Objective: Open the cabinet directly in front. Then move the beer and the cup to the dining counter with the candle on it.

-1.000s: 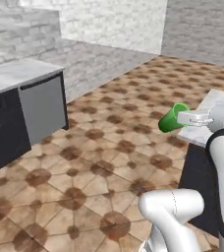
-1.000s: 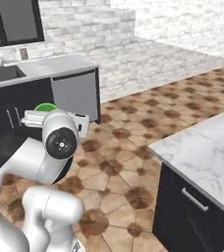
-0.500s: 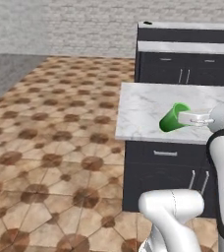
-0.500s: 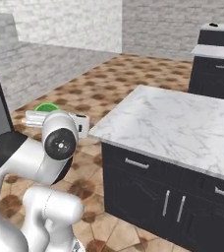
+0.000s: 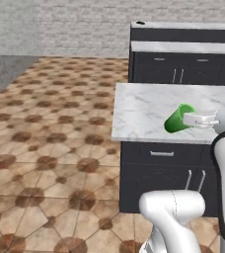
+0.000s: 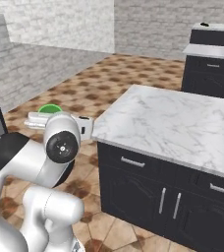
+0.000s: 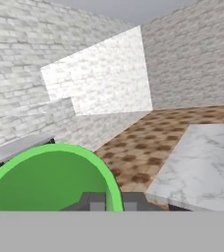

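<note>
The cup (image 5: 178, 118), a plain bright-green tumbler without a handle, lies tilted on its side in the air, its rim clenched in the claw (image 5: 189, 119) at 3 o'clock of it. Behind it spreads a white grey-veined marble tabletop (image 5: 144, 106) on dark drawers.

Even, shadowless rendered light; textures slightly soft, one wall patch glaring white in hand view.

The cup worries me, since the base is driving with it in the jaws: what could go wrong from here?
1. The cup is pinched by its rim and hangs tilted, so a jolt might shake it loose.
2. It rides beside the marble-topped island; a swing could knock it against the edge.
</note>
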### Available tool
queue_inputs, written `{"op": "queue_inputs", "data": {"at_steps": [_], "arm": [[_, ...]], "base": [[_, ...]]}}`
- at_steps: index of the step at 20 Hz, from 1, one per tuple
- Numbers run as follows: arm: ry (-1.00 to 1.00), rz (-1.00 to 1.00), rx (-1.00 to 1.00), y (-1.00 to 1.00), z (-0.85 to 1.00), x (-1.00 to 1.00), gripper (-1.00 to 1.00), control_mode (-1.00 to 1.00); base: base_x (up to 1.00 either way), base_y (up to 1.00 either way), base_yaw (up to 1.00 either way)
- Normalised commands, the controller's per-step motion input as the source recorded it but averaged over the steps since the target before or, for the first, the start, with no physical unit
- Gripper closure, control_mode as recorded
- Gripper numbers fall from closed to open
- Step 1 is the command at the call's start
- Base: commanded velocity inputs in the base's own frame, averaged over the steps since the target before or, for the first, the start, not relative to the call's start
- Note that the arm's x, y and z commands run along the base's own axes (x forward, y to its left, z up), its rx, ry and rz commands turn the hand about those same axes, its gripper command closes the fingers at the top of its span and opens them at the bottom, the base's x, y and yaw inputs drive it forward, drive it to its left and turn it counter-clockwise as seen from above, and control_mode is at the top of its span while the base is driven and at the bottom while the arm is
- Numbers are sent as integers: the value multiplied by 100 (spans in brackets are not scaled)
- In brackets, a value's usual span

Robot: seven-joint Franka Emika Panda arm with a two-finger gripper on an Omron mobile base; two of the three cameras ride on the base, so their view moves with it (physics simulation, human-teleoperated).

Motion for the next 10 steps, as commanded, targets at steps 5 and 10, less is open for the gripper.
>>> {"op": "queue_inputs", "data": {"at_steps": [5, 10], "arm": [[0, 0, 0, 0, 0, 0, 100, 100], [0, 0, 0, 0, 0, 0, 100, 100]], "base": [[0, 0, -1], [1, 0, -27]]}}
